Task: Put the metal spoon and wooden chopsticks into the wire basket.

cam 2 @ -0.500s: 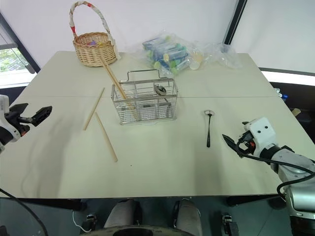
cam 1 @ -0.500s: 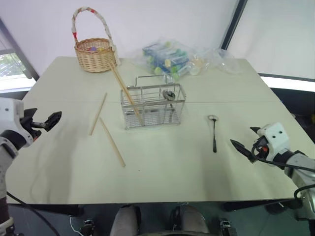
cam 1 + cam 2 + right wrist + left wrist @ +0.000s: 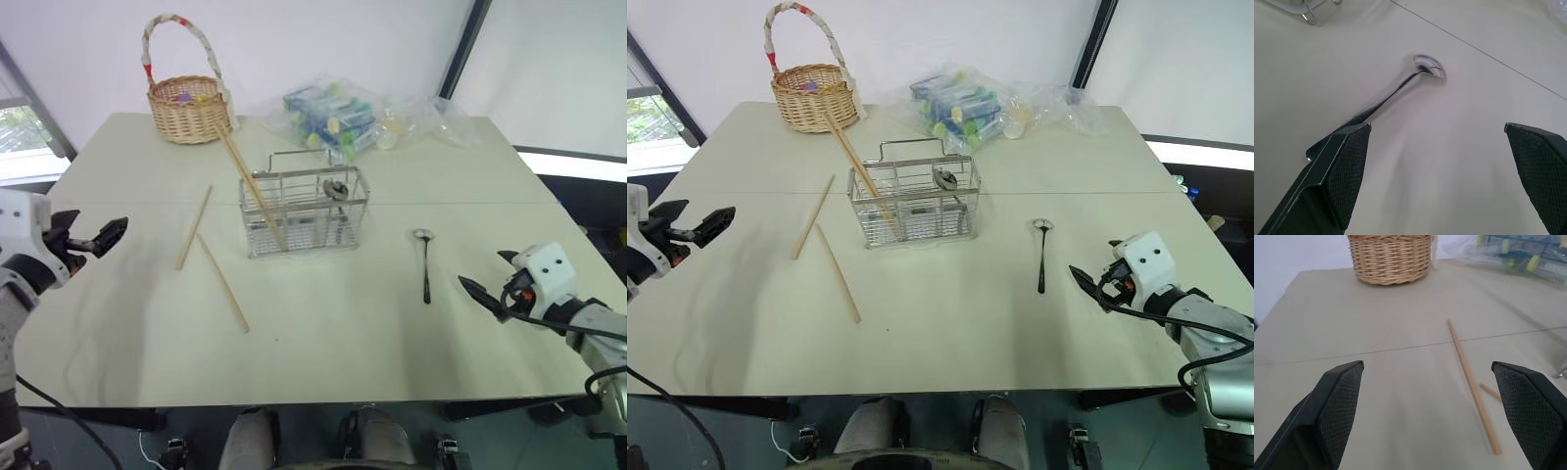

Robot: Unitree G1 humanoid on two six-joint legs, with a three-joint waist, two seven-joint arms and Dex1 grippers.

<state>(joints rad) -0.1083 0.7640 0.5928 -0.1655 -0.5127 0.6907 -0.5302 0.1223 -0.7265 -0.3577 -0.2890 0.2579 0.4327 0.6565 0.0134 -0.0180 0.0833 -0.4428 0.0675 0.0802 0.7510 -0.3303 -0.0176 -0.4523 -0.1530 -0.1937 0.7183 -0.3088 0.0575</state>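
The wire basket [image 3: 304, 211] stands mid-table with two wooden chopsticks [image 3: 250, 186] leaning out of it and a spoon [image 3: 336, 189] inside. Two more chopsticks lie on the table to its left, one [image 3: 194, 227] further back and one [image 3: 223, 282] nearer me. A metal spoon [image 3: 425, 262] lies to the basket's right, bowl pointing away. My right gripper [image 3: 487, 272] hovers open just right of that spoon's handle; the spoon [image 3: 1427, 66] shows between its fingers. My left gripper [image 3: 93, 233] is open at the table's left edge, facing the chopsticks [image 3: 1471, 391].
A round wicker basket [image 3: 188, 106] with a tall looped handle sits at the far left corner. A clear plastic bag of colourful items [image 3: 338, 113] lies at the far middle, with crumpled plastic [image 3: 446, 122] beside it. The table [image 3: 333, 343] has bare room in front.
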